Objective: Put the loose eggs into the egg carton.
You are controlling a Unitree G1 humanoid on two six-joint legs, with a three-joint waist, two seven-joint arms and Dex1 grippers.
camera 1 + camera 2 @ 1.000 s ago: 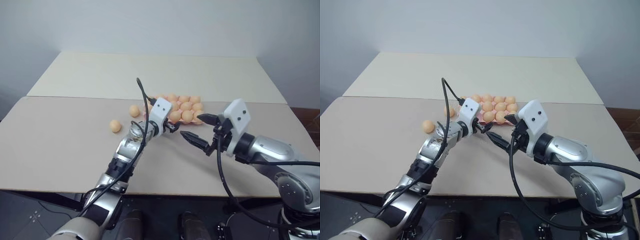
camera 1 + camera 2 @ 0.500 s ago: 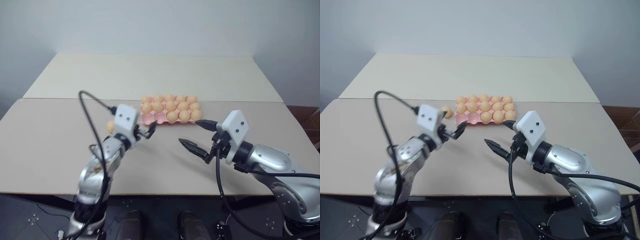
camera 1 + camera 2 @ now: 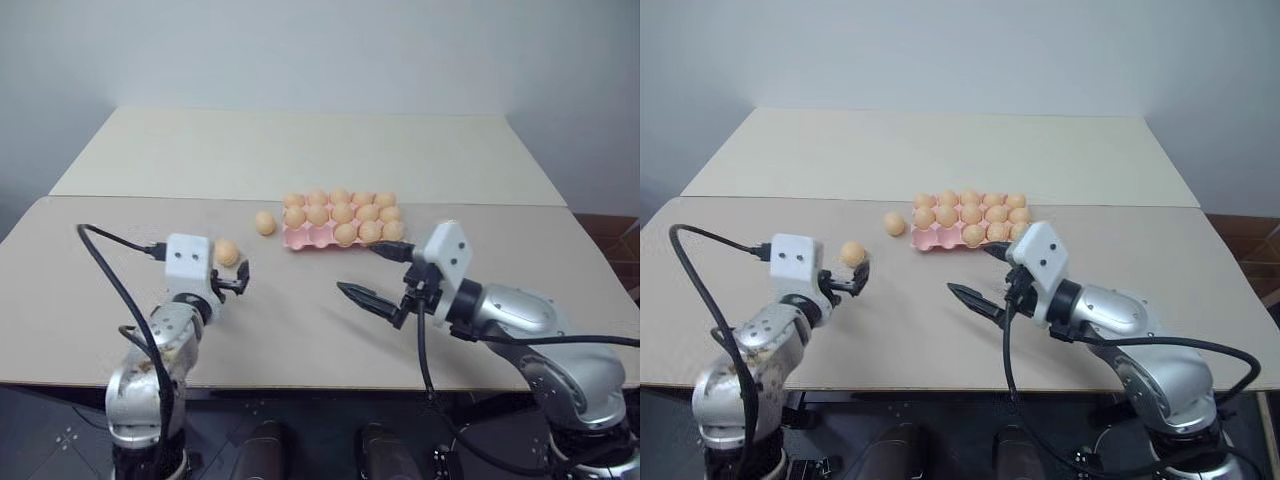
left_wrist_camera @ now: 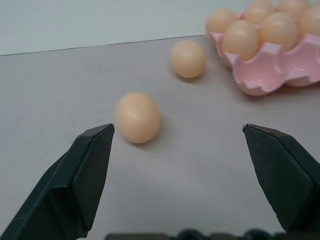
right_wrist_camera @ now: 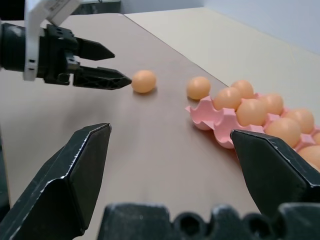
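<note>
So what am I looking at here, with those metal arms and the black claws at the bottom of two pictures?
It is a robot with two arms. Two pictures come from cameras on its head, looking down at a table. The other two come from cameras on its wrists, so the black shapes are each pincer's own fingers. The left pincer and the right pincer are both open and hold nothing. On the table lies a pink egg carton, nearly full. Two loose eggs sit beside it: one just ahead of the left pincer, another nearer the carton.
</note>
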